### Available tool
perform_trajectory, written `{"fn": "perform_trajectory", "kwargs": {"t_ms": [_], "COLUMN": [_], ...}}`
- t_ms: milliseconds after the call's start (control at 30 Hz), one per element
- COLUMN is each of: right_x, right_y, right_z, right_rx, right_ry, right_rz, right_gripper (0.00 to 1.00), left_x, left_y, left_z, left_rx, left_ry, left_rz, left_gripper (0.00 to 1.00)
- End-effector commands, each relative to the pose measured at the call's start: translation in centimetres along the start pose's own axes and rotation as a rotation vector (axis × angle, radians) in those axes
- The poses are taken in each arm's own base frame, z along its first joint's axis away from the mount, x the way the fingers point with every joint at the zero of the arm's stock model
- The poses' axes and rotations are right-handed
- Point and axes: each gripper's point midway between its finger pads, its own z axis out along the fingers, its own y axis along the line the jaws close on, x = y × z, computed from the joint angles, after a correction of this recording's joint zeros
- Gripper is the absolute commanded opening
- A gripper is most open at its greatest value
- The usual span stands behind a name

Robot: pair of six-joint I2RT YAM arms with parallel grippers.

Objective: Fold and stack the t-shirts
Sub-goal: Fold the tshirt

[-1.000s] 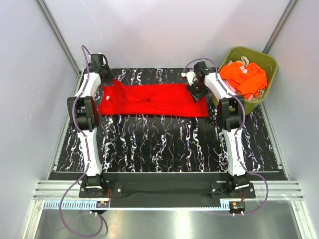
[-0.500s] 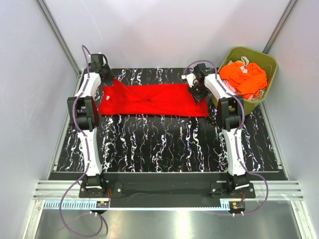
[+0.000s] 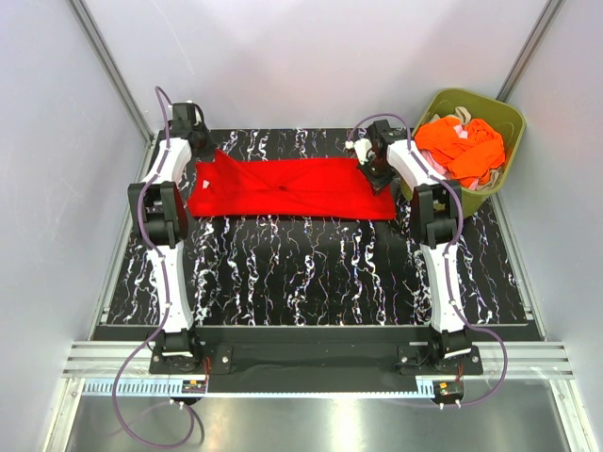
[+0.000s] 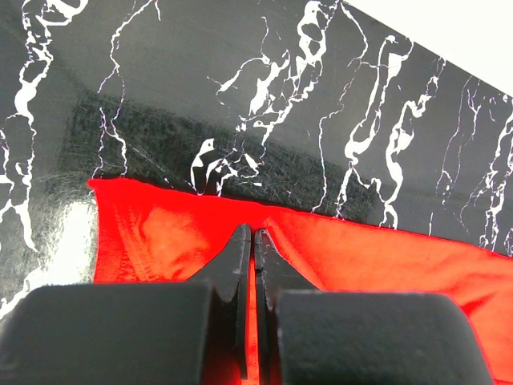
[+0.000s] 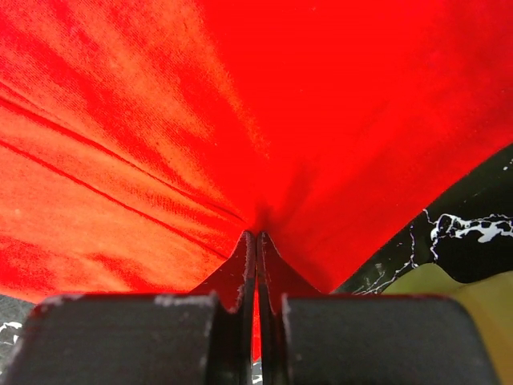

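Note:
A bright red t-shirt [image 3: 283, 188] lies folded into a long strip across the far part of the black marbled table [image 3: 311, 273]. My left gripper [image 3: 201, 155] is at the strip's far left corner. In the left wrist view it [image 4: 253, 234] is shut on the shirt's far edge [image 4: 361, 257], with red cloth between the jaws. My right gripper [image 3: 376, 176] is at the strip's right end. The right wrist view shows it [image 5: 256, 237] shut on a pinch of red cloth [image 5: 240, 96], which puckers at the tips. Orange t-shirts [image 3: 462, 146] fill the bin.
An olive-green bin [image 3: 482, 96] stands on the table's far right corner, right beside my right arm; its wall [image 5: 473, 297] shows in the right wrist view. Pale cloth peeks out beside the orange pile. Grey walls close in the back and both sides.
My right gripper has closed from open onto the right end of the red t-shirt and shifted slightly to the right. The left gripper has stayed shut on its corner.

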Motion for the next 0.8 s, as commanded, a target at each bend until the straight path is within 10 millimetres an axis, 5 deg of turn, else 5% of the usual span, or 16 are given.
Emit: {"fn": "perform_trajectory", "kwargs": {"t_ms": [0, 333, 767], "right_x": [0.0, -0.4, -1.2], "right_y": [-1.6, -2.3, -2.1], "right_z": [-1.6, -2.8, -4.0], "right_rx": [0.072, 0.126, 0.128], "right_ry": [-0.015, -0.045, -0.106], "right_rz": [0.022, 0.049, 0.077], "right_gripper": [0.00, 0.00, 0.07], "left_x": [-3.7, -4.9, -3.6], "left_y": [-0.4, 0.3, -0.5], "left_z": [-1.2, -2.2, -2.0], "left_rx": [0.002, -0.015, 0.040], "left_ry": [-0.113, -0.142, -0.098], "left_rz": [0.020, 0.009, 0.000], "left_gripper": [0.00, 0.00, 0.00]}}
